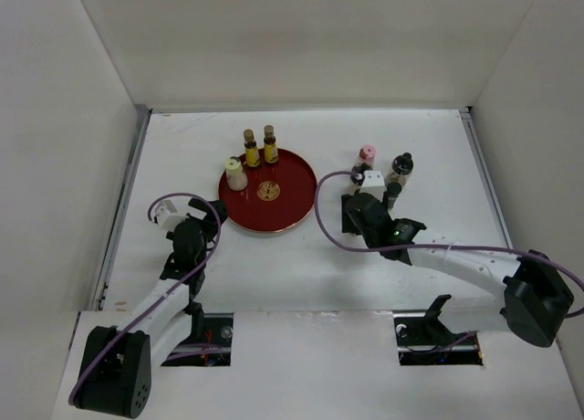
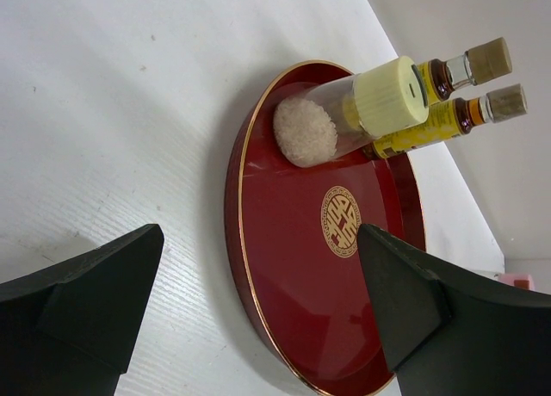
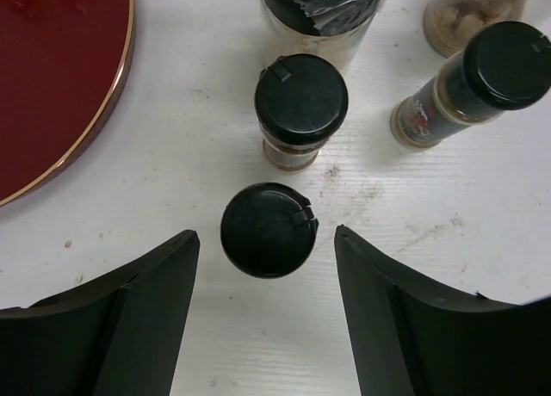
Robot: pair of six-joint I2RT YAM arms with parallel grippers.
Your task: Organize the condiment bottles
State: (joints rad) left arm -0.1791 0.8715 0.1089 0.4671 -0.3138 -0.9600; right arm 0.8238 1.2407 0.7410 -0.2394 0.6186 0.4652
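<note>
Two slim yellow-amber bottles (image 1: 251,149) (image 1: 270,144) and a cream-white capped bottle (image 1: 236,173) stand on the far left part of the round red tray (image 1: 283,210). They also show in the left wrist view: the cream bottle (image 2: 379,103) and the yellow bottles (image 2: 448,116). A pink-capped bottle (image 1: 367,153) and dark-capped shakers (image 1: 401,169) stand right of the tray. My right gripper (image 1: 363,199) (image 3: 265,234) is open above a dark-capped shaker (image 3: 269,230), whose cap lies between the fingers. My left gripper (image 1: 208,215) (image 2: 258,241) is open and empty at the tray's near left rim.
More dark-capped shakers (image 3: 300,103) (image 3: 482,82) stand just beyond the one under my right gripper. The tray's rim (image 3: 103,112) is to their left. White walls close in the table on the left, back and right.
</note>
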